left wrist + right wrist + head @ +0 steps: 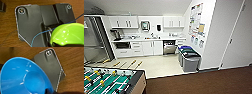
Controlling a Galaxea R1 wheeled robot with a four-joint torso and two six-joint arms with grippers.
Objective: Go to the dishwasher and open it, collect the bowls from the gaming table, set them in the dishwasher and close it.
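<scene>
- Kitchenette ahead, and the dishwasher (pixel 169 47) sits at about twelve o'clock in the head view, steel front set into the white cabinets (pixel 147 48) just under the counter.
- Its door looks ajar or partly down, dark inside, so the opening step seems done, though it is too small to be sure.
- The left wrist view has a lime-green bowl (pixel 68 34) large and glossy at the camera's edge, over a brown wood-grain surface. It appears to be carried by the left arm, but I cannot tell how the claw stands.
- The right wrist view brings a blue bowl (pixel 23 77), shallow, round and shiny with a flat well in the middle. It seems carried too, and again I cannot tell the claw's state.
- So my read: two bowls collected, now headed for loading.
- A foosball table (pixel 110 81) sits at seven o'clock, and grey bins (pixel 189 58) stand at four o'clock of the dishwasher.
- Still to do: load the bowls and close the door.
</scene>
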